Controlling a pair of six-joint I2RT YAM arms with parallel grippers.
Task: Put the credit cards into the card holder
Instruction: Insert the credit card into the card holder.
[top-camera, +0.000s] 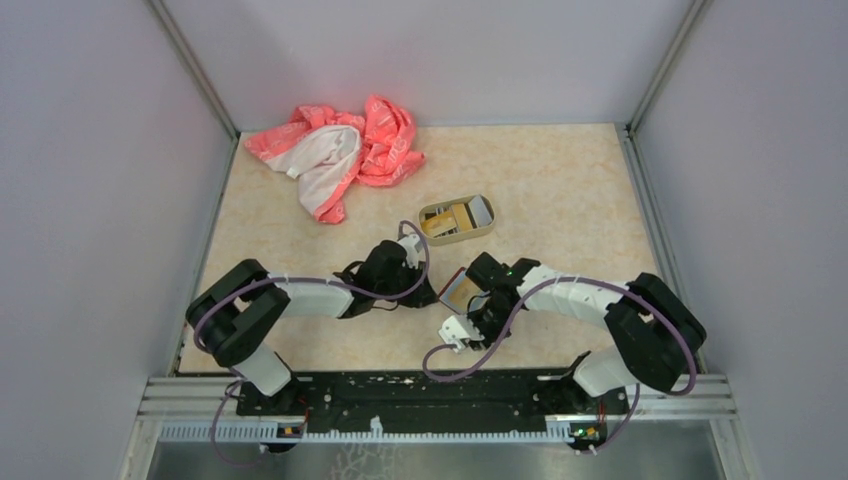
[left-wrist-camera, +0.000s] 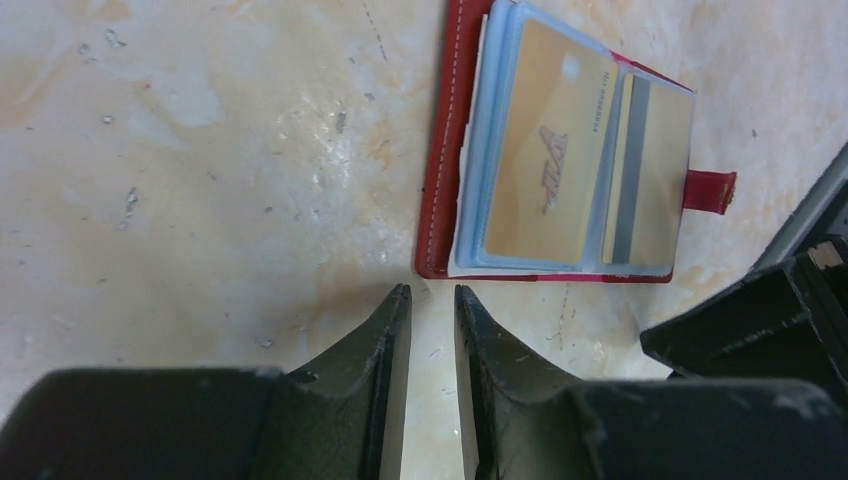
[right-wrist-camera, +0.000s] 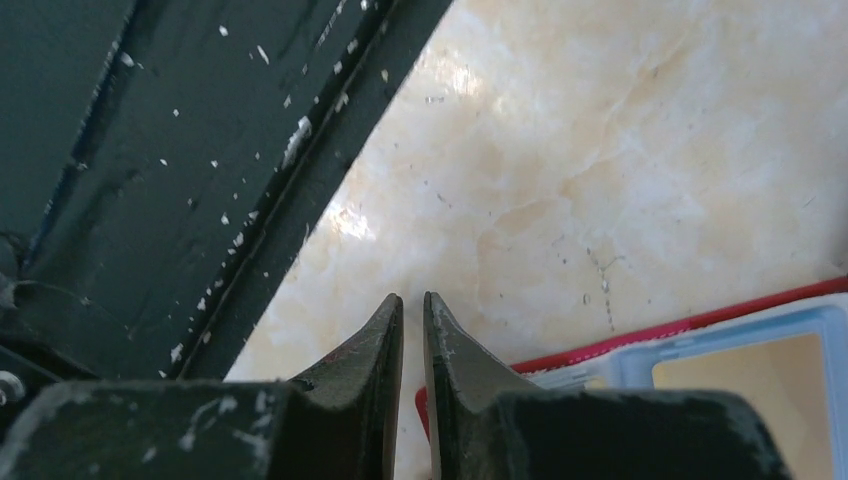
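The card holder (left-wrist-camera: 440, 170) lies open on the table, dark red with a snap tab (left-wrist-camera: 710, 190). Its clear sleeves hold a gold credit card (left-wrist-camera: 545, 170) and a second gold card (left-wrist-camera: 650, 180) showing its grey stripe. In the top view the card holder (top-camera: 458, 290) sits between both grippers. My left gripper (left-wrist-camera: 430, 292) (top-camera: 422, 290) is just short of the holder's near corner, jaws a narrow gap apart and empty. My right gripper (right-wrist-camera: 408, 298) (top-camera: 478, 308) is beside the holder's red edge (right-wrist-camera: 700, 325), nearly shut and empty. More credit cards (top-camera: 445, 224) lie in the tin.
A tan tin tray (top-camera: 486, 228) stands behind the grippers at mid-table. A crumpled pink and white cloth (top-camera: 340, 150) lies at the back left. The black base rail (right-wrist-camera: 150, 150) runs close beside my right gripper. The right arm's dark body (left-wrist-camera: 760, 320) is right of the holder.
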